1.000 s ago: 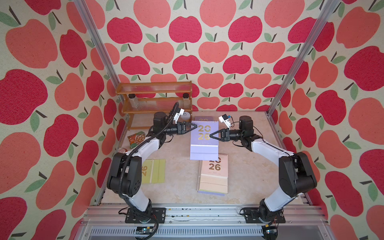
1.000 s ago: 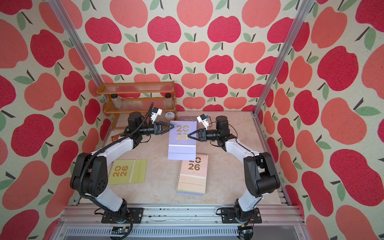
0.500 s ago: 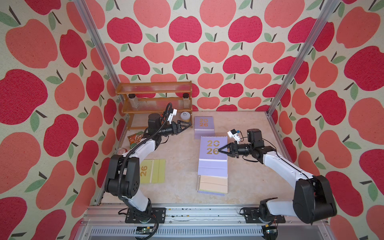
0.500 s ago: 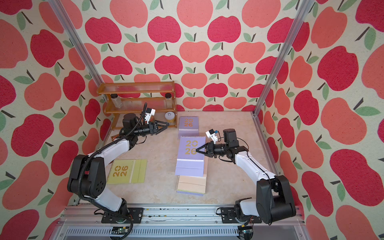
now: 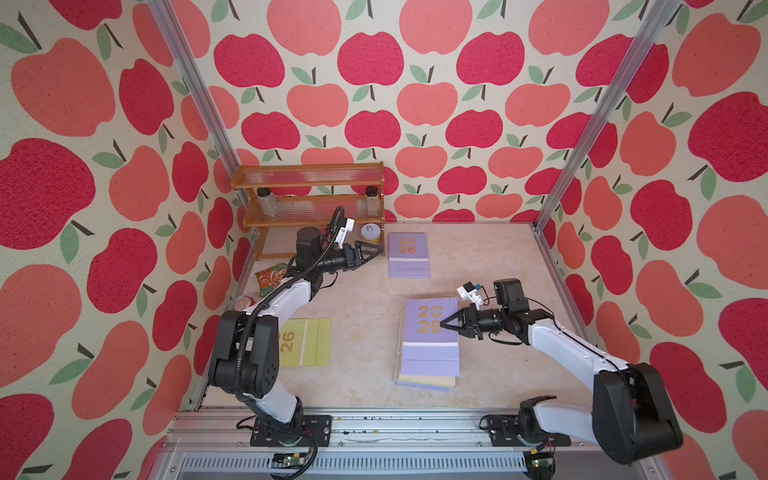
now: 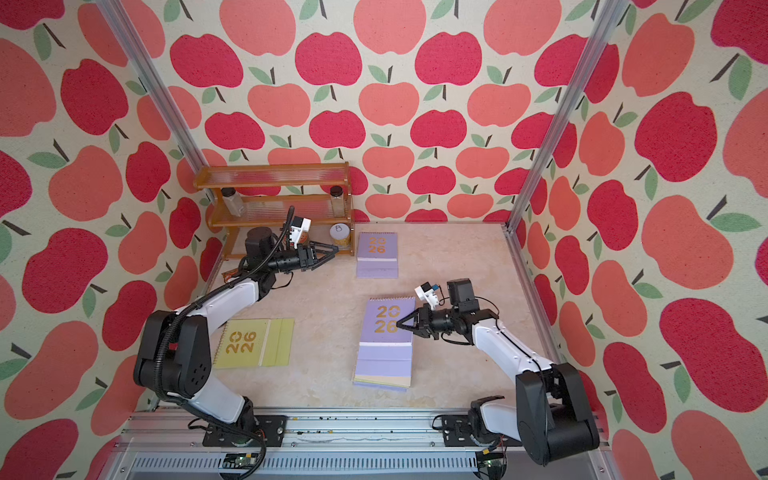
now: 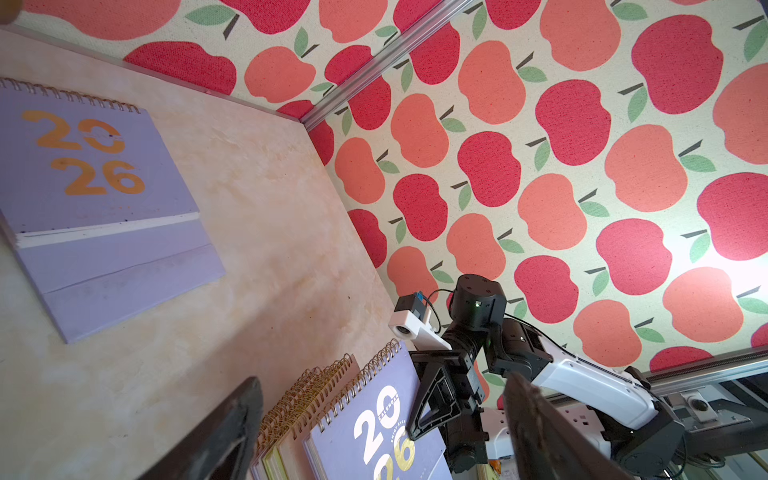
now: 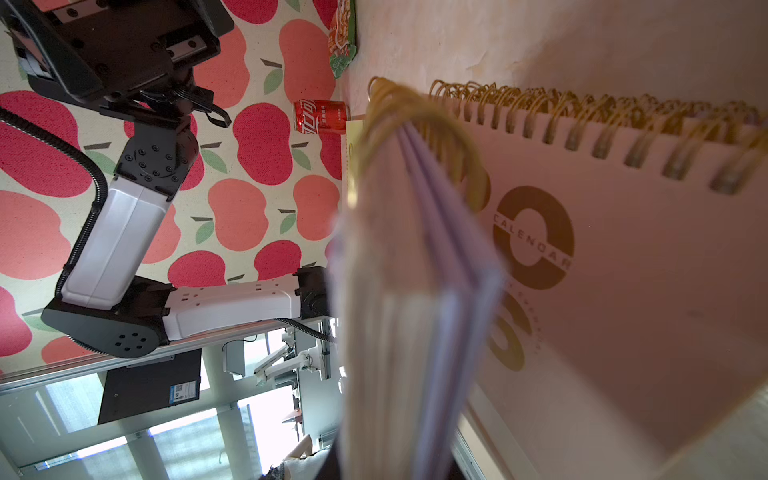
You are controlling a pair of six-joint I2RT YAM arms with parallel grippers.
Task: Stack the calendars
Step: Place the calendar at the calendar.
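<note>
One lilac calendar (image 5: pixel 430 332) was pinched at side edge by right gripper (image 5: pixel 443 322), over stack (image 5: pixel 424 379), lower centre of frame. Left gripper (image 5: pixel 375 249) stood spread, empty, upper centre. Risk: edge-only pinch; calendar could tilt, land skewed, snag spiral coils.

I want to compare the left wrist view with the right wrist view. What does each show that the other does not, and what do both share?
Only the left wrist view: a lilac spiral-bound calendar lying alone on the beige table, and the right gripper shut on the raised lilac calendar. Only the right wrist view: a red drink can, a green-orange snack packet and the left arm. Both: the raised lilac calendar, the stack of calendars under it, and the apple-patterned walls.
</note>
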